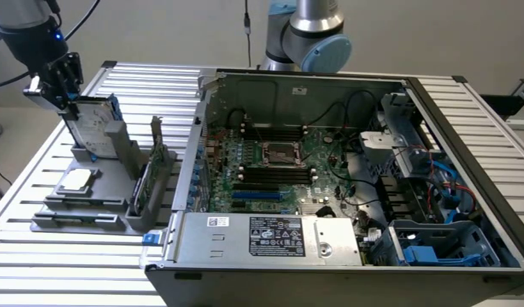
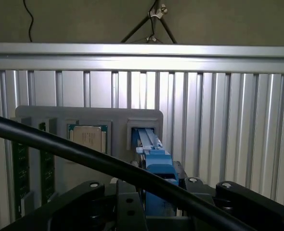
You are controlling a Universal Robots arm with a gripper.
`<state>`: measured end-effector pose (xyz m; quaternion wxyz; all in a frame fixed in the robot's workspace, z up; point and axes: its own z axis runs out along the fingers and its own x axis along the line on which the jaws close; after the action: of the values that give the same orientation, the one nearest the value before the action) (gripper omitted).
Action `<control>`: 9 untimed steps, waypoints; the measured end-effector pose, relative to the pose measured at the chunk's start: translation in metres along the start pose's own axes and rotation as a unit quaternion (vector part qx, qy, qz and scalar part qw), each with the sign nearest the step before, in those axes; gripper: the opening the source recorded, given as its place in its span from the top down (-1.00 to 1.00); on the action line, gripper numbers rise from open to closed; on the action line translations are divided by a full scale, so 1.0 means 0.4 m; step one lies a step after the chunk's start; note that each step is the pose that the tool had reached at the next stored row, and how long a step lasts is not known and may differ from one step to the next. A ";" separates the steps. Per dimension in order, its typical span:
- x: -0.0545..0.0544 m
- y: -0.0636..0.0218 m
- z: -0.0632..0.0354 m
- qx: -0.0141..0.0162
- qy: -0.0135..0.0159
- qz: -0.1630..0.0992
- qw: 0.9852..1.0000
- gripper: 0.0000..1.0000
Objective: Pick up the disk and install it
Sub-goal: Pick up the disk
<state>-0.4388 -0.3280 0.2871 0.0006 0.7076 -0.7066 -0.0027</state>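
Desk (image 1: 74, 281) is slatted aluminium. The opened PC case (image 1: 330, 86) lies on its side on it, I'd guess so the board and bays face up for loading. At the exterior view's left, a grey holder (image 1: 82, 214) props the disk (image 1: 95, 128) upright on edge, probably so it can be taken from above. The claw (image 1: 70, 105) sits right over that top edge, but I can't tell if it's actually clamped. The wrist view gives the blue carrier end-on, centred in the claw. The exterior view adds the case, well apart from the disk. A small chip (image 1: 78, 181) lies flat beside the disk.
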 end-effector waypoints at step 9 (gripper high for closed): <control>0.001 0.000 0.000 0.000 0.000 0.004 1.000 0.34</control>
<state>-0.4388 -0.3283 0.2871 0.0006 0.7049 -0.7093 -0.0027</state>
